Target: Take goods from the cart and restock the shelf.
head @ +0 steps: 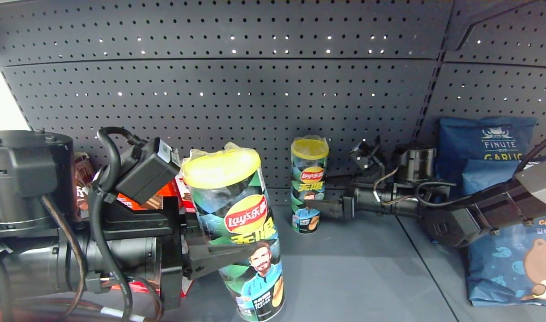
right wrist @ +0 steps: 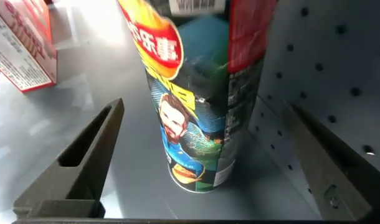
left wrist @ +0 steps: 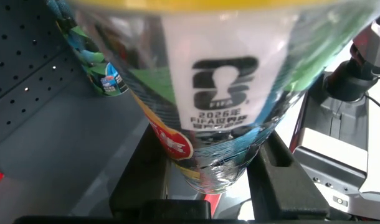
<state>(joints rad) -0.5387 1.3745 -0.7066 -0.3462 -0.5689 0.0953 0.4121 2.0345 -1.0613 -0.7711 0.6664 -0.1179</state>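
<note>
Two tall chip cans with yellow lids are on the dark shelf. The near chip can leans slightly at the front left, and my left gripper is shut on its lower half. In the left wrist view this can sits between both fingers. The far chip can stands upright by the pegboard back wall. My right gripper is open around its lower part. The right wrist view shows the far can between the spread fingers, with a gap on each side.
Blue snack bags fill the shelf section at the right. Red boxes stand behind the left arm, one also seen as a red-white box. The perforated back wall closes the shelf. Bare shelf floor lies between the two cans.
</note>
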